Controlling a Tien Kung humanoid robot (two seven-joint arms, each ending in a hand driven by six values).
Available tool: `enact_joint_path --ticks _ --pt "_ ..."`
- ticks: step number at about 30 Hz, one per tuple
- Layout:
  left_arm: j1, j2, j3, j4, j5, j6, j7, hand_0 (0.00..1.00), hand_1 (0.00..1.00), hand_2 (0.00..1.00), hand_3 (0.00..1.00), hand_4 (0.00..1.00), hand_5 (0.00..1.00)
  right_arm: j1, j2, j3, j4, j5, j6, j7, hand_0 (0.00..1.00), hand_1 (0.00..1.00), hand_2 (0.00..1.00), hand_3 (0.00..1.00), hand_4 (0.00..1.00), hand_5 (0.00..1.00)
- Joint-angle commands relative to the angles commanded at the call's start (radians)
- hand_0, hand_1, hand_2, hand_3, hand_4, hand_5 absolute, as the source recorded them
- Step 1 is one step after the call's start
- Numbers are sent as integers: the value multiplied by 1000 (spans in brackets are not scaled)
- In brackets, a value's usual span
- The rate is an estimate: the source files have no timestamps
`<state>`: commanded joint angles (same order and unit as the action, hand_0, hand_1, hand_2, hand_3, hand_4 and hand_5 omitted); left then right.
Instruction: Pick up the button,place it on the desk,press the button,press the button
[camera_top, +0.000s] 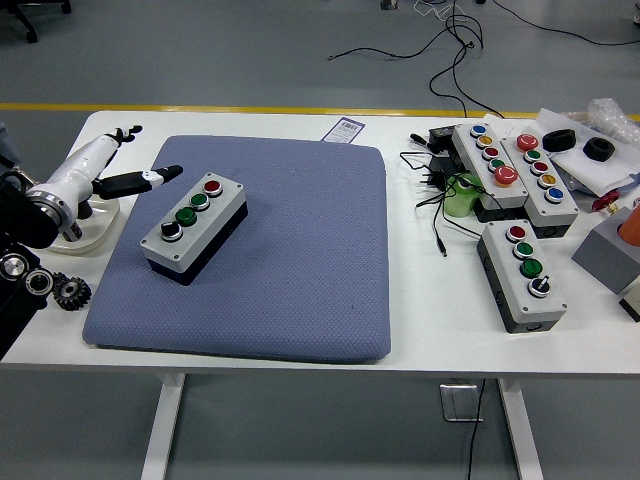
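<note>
A grey button box (193, 228) with a black base lies at an angle on the left part of the blue-grey mat (290, 260). Its top carries a red, two green and a black-and-white button in a row. My left hand (138, 165) comes in from the left on a white forearm and hovers just left of the box's far end. One black finger (150, 179) with a white band stretches toward the box without touching it. The hand is open and holds nothing. The right arm is out of the picture.
A second four-button box (523, 275) lies on the bare table at right. Behind it are two long multi-button boxes (515, 168), a green object (462, 196) and black cables (432, 190). Small gears (62, 290) and a white round base (88, 228) sit at the left edge.
</note>
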<state>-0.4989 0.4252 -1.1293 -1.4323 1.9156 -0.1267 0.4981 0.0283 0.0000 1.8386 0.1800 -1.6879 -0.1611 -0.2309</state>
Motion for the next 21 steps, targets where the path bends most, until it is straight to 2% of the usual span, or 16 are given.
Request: enact_joint_path --ticks 4,9,14,21 --pt "-19 -12 29 15 109 -24 39 998 998 998 998 997 702 4 0 -2 0 1 -2 -1 541 700 750 671 330 174" --pt "-13 -54 40 16 308 -63 103 998 998 998 998 998 706 1 0 0 0 -2 -3 0 542 699 748 670 333 178" --pt "5 -79 42 -3 304 -79 147 998 998 998 998 998 710 -3 0 2 0 -2 -3 4 533 699 748 669 336 181" --pt "15 -110 44 -18 237 -73 147 996 998 998 998 998 713 -3 0 1 0 -4 -4 7 533 700 746 668 337 182"
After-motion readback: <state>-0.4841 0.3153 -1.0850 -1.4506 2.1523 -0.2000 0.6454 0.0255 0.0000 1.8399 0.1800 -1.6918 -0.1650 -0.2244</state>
